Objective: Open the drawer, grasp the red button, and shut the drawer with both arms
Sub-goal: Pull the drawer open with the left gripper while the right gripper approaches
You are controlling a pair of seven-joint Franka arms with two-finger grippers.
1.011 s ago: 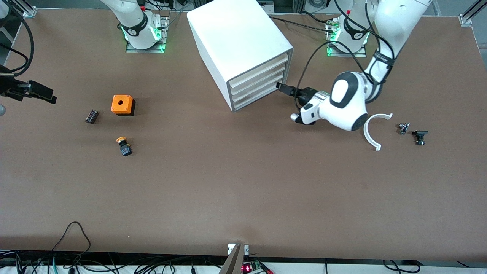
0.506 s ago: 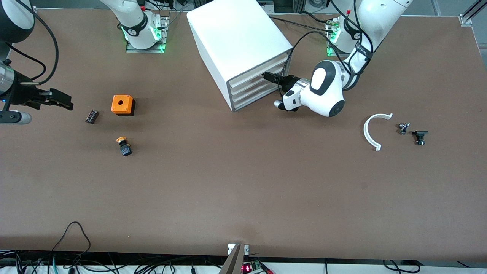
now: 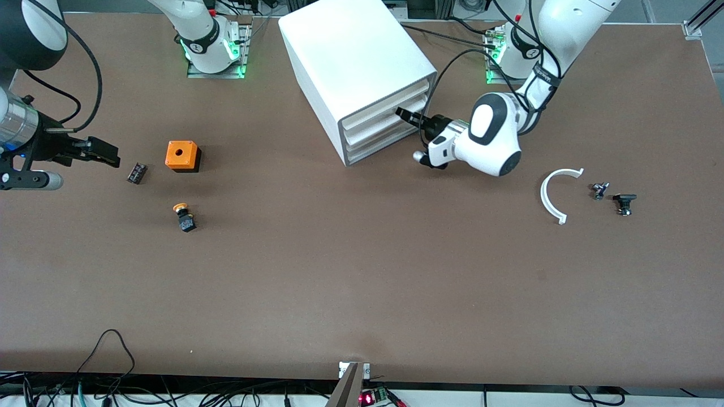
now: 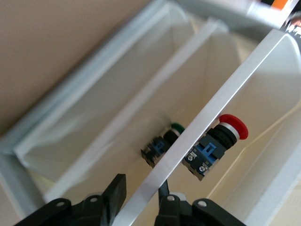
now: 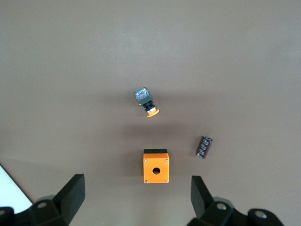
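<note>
At the cabinet (image 3: 362,79) front, left gripper (image 3: 408,117) has jaws closing on the drawer (image 4: 197,127) lip; pull straight outward, level, so the button (image 4: 217,144) stays put. Right gripper (image 3: 104,152) waits over the table (image 3: 362,271), jaws apart.

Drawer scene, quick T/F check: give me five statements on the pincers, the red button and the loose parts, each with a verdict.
1. The left pincer is at the front of the cabinet, its fingers either side of a drawer front edge. True.
2. The red button lies on the table beside the orange cube. False: it lies inside the drawer, in the left wrist view.
3. The right pincer is open, over the table toward the right arm's end. True.
4. The right pincer holds the orange-capped button. False: that button lies on the table, nearer to the front camera than the cube.
5. The white curved piece sits on top of the cabinet. False: it lies on the table toward the left arm's end.
</note>
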